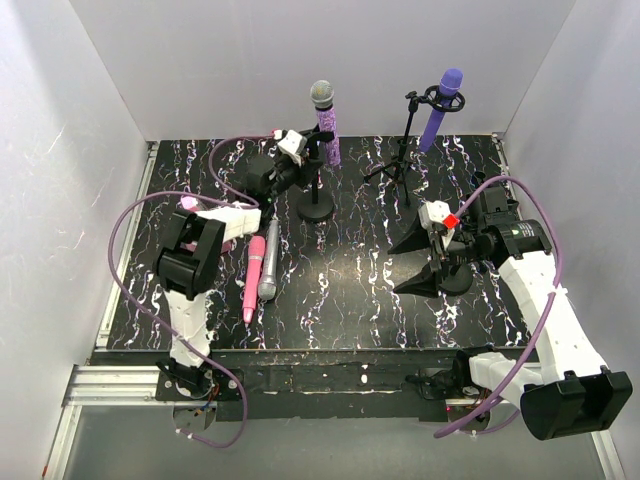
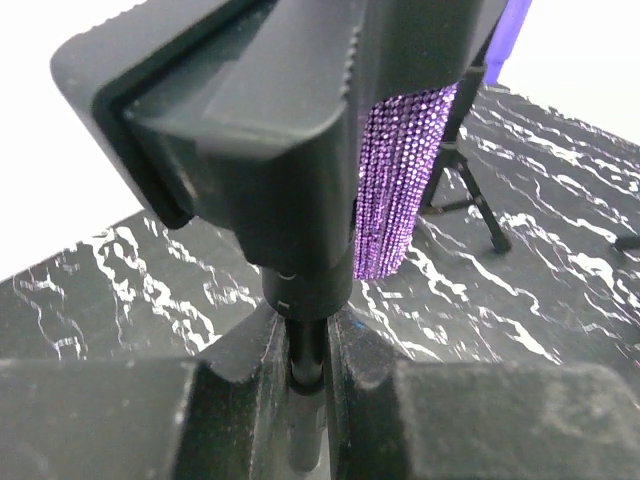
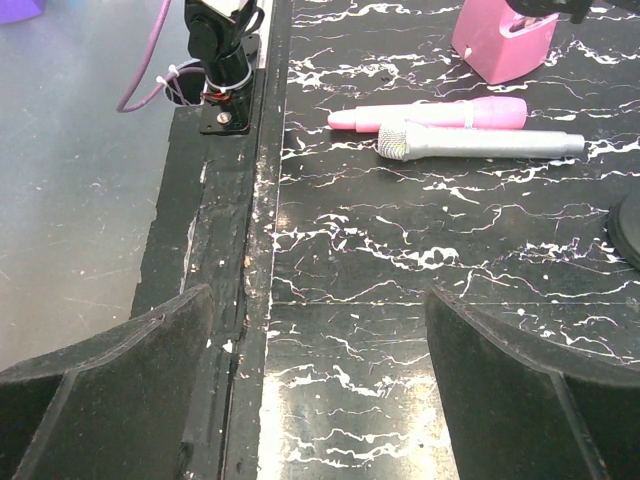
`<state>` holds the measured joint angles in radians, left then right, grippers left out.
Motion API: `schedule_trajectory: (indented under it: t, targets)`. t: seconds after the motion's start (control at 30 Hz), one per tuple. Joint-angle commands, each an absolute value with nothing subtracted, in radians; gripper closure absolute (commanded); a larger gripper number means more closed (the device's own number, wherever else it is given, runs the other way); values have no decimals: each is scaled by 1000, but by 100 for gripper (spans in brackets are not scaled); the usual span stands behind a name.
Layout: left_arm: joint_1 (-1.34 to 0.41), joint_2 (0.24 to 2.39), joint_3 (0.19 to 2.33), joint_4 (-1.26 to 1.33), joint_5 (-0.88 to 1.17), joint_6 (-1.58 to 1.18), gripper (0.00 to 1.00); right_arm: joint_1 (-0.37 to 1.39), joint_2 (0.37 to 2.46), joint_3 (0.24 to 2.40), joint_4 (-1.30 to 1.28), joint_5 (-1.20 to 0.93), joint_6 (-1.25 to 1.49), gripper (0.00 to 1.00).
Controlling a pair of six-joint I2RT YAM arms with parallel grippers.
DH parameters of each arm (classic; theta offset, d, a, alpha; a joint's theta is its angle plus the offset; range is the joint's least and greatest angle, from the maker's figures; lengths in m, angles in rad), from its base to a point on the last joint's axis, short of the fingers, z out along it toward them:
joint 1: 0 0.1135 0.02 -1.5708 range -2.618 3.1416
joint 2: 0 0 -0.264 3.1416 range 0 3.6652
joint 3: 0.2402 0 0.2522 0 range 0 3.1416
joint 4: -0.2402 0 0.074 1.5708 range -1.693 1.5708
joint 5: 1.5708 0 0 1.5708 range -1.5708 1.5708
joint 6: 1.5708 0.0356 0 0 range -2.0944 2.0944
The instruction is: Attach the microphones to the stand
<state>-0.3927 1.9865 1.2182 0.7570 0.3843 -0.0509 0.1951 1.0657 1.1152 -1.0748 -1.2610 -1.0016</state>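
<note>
1. Pinching the thin pole (image 2: 307, 340) of the round-base stand (image 1: 316, 208) with the left gripper (image 2: 308, 400), closed tight just beneath the clip; moving the stand, by the look of it.
2. Carrying the glittery pink-purple microphone (image 1: 326, 125) upright in that clip, grey mesh head uppermost; holding the plain purple microphone (image 1: 440, 105) tilted in the tripod stand (image 1: 400, 160) to its right.
3. Hanging the right gripper (image 1: 432, 258) well above the marbled table (image 1: 350, 290), spread wide and gripping nothing.
4. Leaving the plain pink microphone (image 1: 253, 278) and the silver-grey microphone (image 1: 270, 258) flat on the table, side by side and apparently touching, close to the left arm; judging the job roughly half done, with two mounted and two waiting.
5. Expecting stiff, light barrels with smooth, rounded skins, likely to roll on the tabletop and to slip under a loose pinch; treating the mesh heads as the delicate end.
6. Favouring a crosswise hold at mid-barrel, near the balance point; keeping clear of the head and leaving the tail free for sliding into a clip; separating the touching pair first, probably, to make finger room.
</note>
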Motion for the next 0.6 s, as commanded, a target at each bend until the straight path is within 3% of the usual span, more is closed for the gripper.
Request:
schedule_trajectory:
  t: [0.0, 0.37, 0.47, 0.57]
  targets:
    - [-380, 2020, 1389, 828, 370, -23, 100, 181, 1051, 1118, -1086, -1299, -1020, 7]
    - [-370, 2172, 1580, 736, 390, -9, 100, 155, 1037, 1100, -1080, -1312, -1014, 7]
    - [-370, 2146, 1516, 745, 402, -8, 83, 150, 1032, 1095, -1075, -1313, -1012, 7]
    - [-368, 2099, 1436, 765, 416, -17, 52, 144, 1028, 1091, -1075, -1315, -1011, 7]
